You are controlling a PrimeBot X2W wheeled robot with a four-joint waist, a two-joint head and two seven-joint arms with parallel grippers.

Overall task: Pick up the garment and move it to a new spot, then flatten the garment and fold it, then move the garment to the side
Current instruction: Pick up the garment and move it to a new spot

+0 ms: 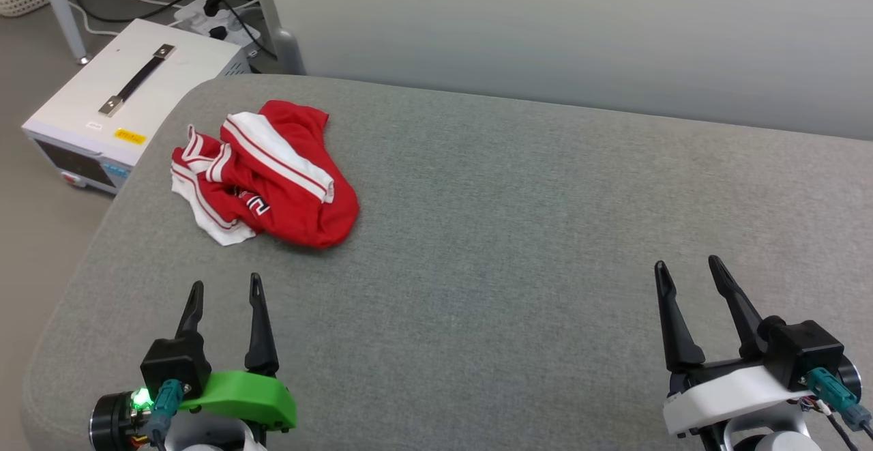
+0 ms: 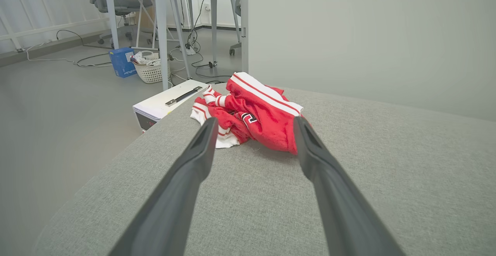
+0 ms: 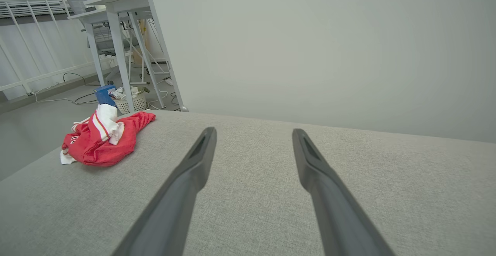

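**A:** ok so where's the garment [image 1: 266, 175] sitting right now?

**B:** upper left of the head view, bunched in a heap on the grey padded surface [image 1: 511, 233], close to its rounded left corner. It's mostly red, with a white sleeve with red stripes flopped over the top and a bit of white poking out at the heap's lower left. A scrap of lettering shows in the folds, can't read it tbh.

**A:** and the pincers? anything grabbed?

**B:** nope. The left gripper [image 1: 226, 282] is at the lower left of the head view, green shell, fingers spread apart and pointing up the frame toward the heap. There's a strip of bare fabric between the tips and the shirt. In the left wrist view the heap sits dead centre, framed between the two fingertips but further off, not touched. The right gripper [image 1: 687, 262] is at the lower right, white shell, fingers also apart with nothing between them, well away from the garment. From the right wrist view the heap is off at the middle left.

**A:** what's the stuff off the edge?

**B:** a white box [image 1: 129, 89] with a black handle [image 1: 136, 79] on the floor at the upper left, just beside the surface's edge. The left wrist view also shows a white laundry basket [image 2: 152, 70] and a blue box [image 2: 122, 63] further back by some desk legs. A pale wall [image 1: 545, 28] runs across the top.
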